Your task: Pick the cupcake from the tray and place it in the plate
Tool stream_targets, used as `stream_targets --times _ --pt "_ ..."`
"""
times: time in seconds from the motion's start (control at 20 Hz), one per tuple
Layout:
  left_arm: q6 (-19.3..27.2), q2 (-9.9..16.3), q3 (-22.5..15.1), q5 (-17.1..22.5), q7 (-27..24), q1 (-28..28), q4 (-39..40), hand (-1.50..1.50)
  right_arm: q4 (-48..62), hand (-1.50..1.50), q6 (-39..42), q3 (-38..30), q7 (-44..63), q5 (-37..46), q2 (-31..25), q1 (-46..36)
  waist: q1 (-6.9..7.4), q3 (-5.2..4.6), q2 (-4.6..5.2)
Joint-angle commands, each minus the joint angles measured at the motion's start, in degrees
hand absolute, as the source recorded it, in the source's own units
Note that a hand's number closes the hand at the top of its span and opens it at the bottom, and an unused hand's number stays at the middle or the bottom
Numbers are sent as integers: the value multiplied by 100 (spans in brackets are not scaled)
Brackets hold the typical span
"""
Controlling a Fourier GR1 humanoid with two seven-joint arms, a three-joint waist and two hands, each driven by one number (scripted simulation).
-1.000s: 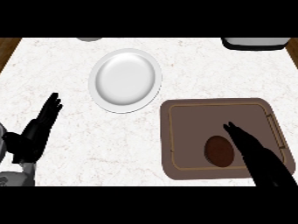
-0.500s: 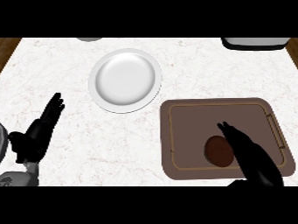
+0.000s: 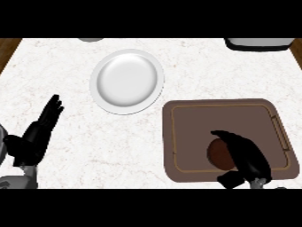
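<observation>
A brown cupcake point(image 3: 216, 153) lies on the brown tray point(image 3: 199, 117) at the lower right, near the tray's front edge. My right hand point(image 3: 246, 156) lies over the cupcake's right side, fingers stretched forward and bent slightly down onto it, thumb low at the tray's front rim. Part of the cupcake is hidden under the hand. The white plate point(image 3: 127, 81) sits up and to the left of the tray, with nothing on it. At the lower left my left hand point(image 3: 36, 135) rests open, fingers pointing up.
A grey appliance point(image 3: 257, 43) stands at the counter's back right edge, and a small grey object point(image 3: 91, 39) at the back left of centre. Dark wood floor shows past both side edges of the white marble counter point(image 3: 61, 71).
My right hand has come further into view from the lower edge and shifted left, closing onto the cupcake's right side. The cupcake, plate and left hand have stayed where they were.
</observation>
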Motion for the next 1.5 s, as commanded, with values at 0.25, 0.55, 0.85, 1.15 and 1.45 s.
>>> stream_targets --times 0.25,0.55,0.85,1.15,1.45 --pt "-206 -123 338 -74 26 -550 543 0 687 150 -98 -66 -955 270 299 -186 -20 3 6" --pt "-259 -114 312 -178 -53 -7 84 0 -279 150 -601 197 -957 896 313 289 -33 1 -11" --pt "-201 -152 205 -243 297 86 -412 0 1514 150 -1175 -996 -335 1067 659 -1021 64 8 4" --pt "-288 -257 326 -386 -112 49 25 0 662 150 -1174 -1159 -660 997 609 -1060 -15 2 -5" --pt "-160 -461 318 -512 -330 104 264 0 -848 150 -832 -891 -12 1420 643 -966 -50 -2 -13"
